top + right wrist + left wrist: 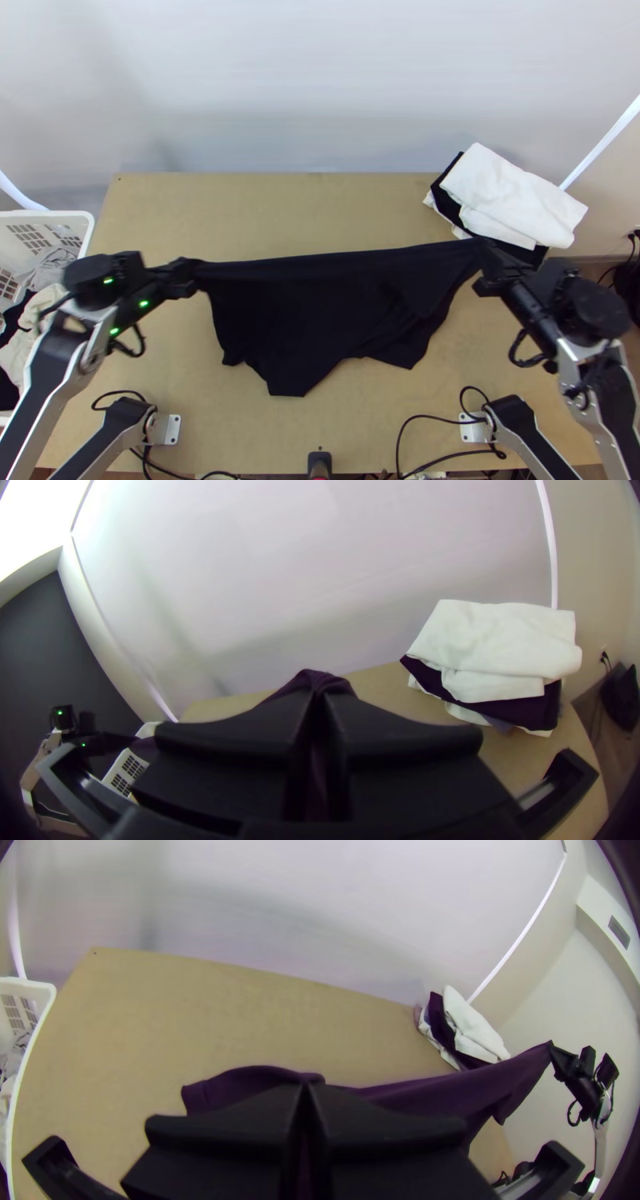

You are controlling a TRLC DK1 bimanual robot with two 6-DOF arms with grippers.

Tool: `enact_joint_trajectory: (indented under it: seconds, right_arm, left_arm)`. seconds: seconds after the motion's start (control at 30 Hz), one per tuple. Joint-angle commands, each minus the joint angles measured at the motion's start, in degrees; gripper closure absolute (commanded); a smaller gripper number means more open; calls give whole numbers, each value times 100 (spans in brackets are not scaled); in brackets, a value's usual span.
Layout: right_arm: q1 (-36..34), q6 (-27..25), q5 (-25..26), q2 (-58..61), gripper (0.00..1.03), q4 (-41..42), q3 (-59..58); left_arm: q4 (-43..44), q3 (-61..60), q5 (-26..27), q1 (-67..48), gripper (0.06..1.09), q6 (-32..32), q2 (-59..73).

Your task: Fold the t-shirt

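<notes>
At the near edge of the table (264,206), a white plate stood at the left (171,429) and another at the right (470,430), with black cables (428,418) looping beside them.

Farther in came the uneven lower edge of the shirt (320,312), dropping in points toward the near side (whether those points touched the wood, I couldn't tell). The shirt spanned the middle, drawn out between the claws; its upper edge ran almost straight, a little higher in the picture at the right.

The left claw (190,274) was clamped on one upper end of it, the right claw (483,268) on the other (which part of the shirt each had, I couldn't say). In the left wrist view the two fingers met with dark cloth behind and between them; in the right wrist view they pinched a small bunch that poked up past their tips.

Off the left side stood a white basket (50,214) with light and dark clothes (24,340) in it.

At the far right corner lay a pile: a folded white cloth (512,196) on top, a dark one (450,204) under it (more white peeked out below). Past the far edge rose a pale wall (320,80).
</notes>
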Motion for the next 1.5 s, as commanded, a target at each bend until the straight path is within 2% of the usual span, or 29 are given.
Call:
enact_joint_trajectory:
  seconds: [0.0,0.27,0.43,0.53,0.57,0.63,0.73,0.83,0.9,1.03,1.1,1.17,1.43,1.47]
  right_arm:
    - [-45,127,123,77,100,566,-317]
    - [-221,223,123,947,100,1393,-520]
    - [-282,417,123,1351,100,1516,-511]
    - [-335,601,123,1712,100,1516,-520]
    - [-344,610,123,1826,100,1533,-520]
    - [-344,610,123,1975,100,1647,-537]
    - [-362,619,123,2081,100,1674,-520]
    - [-370,619,123,2142,100,1674,-537]
    - [-370,619,123,2186,100,1674,-528]
    - [-326,645,123,2248,100,1674,-528]
    - [-318,645,123,2256,100,1674,-537]
    - [-300,645,123,2274,100,1674,-546]
    - [-238,672,123,2292,100,1674,-546]
    - [-247,672,123,2300,100,1674,-546]
  left_arm:
    - [713,-361,-24,-23,105,24,688]
    - [2339,298,-33,3,105,-161,3368]
    - [2409,1326,-15,82,105,-293,4731]
    - [2427,1625,117,82,104,-328,5012]
    - [2497,1651,126,74,103,-425,5021]
    - [2488,1686,152,56,87,-521,4924]
    - [2163,1686,521,109,62,-513,4572]
    - [1671,1792,618,249,45,-442,4194]
    - [1003,1976,591,320,36,-284,4080]
    - [-219,2223,451,355,36,6,3808]
    - [-588,2249,205,337,36,111,3676]
    - [-772,2223,3,320,36,138,3614]
    - [-1686,2108,-15,-234,37,182,3614]
    - [-1704,2091,-68,-339,41,147,3632]
